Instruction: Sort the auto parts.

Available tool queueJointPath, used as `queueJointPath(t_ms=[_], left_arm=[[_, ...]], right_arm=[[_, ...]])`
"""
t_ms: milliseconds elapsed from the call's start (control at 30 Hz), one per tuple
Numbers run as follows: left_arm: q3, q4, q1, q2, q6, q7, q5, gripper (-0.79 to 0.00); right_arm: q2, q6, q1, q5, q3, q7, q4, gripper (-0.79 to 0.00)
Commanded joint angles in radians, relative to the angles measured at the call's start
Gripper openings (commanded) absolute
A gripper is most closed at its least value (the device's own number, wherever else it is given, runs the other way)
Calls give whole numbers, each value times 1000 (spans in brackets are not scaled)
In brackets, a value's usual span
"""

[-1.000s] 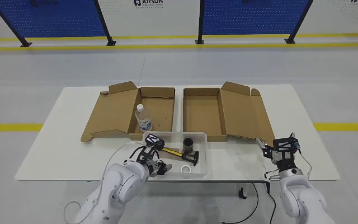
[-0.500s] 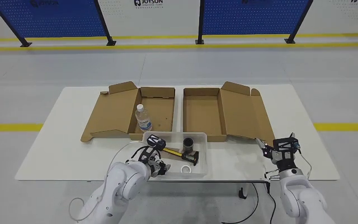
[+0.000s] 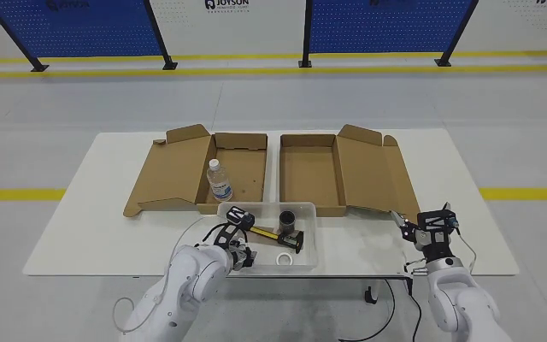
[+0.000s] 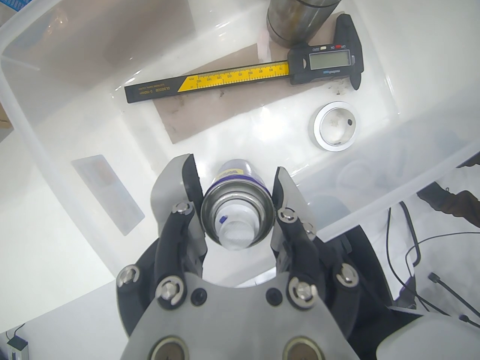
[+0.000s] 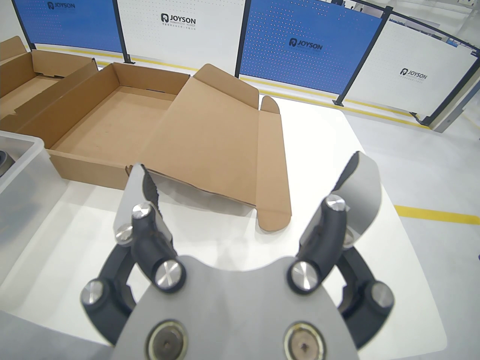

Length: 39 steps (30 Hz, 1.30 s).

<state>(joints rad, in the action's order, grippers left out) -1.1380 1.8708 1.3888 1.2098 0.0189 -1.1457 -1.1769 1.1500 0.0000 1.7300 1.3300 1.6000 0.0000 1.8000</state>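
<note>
The left gripper (image 4: 235,169) sits inside the clear bin (image 4: 56,166) at the near edge of the surface (image 3: 111,222). Its jaws are closing on both sides of an upright spray can (image 4: 236,211). A caliper (image 4: 240,76), a steel sleeve (image 4: 303,5) and a metal ring (image 4: 333,126) lie in the same bin. The right gripper (image 5: 246,168) hovers near the right cardboard box (image 5: 123,121), jaws wide and empty.

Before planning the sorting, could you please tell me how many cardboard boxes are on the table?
2. The left open brown cardboard box lies behind the clear plastic bin, a clear plastic bottle standing in it; the right open brown cardboard box lies beside it. None seems hidden.
</note>
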Motion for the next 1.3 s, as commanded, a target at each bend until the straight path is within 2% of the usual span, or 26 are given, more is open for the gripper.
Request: queueJointPath(t_ms=[0,100,233,267,433,667,1267], left_arm=[[3,-3,-3,0,0,-3,-2,-456],[5,-5,-7,1,1,-4,0,-514],[7,-9,-9,0,2,3,-11,-751],[7,-9,-10,0,1,5,-14,-785],[6,1,-10,0,-7,21,-11,-785],[-19,63,1,-4,-61,44,60,-785],[-114,325,81,-29,-168,-1,193,-785]], right_arm=[[0,0,0,0,0,0,0,0],[0,0,0,0,0,0,0,0],[0,0,0,0,0,0,0,0],[0,0,0,0,0,0,0,0],[0,0,0,0,0,0,0,0],[0,0,0,0,0,0,0,0],[0,0,0,0,0,0,0,0]])
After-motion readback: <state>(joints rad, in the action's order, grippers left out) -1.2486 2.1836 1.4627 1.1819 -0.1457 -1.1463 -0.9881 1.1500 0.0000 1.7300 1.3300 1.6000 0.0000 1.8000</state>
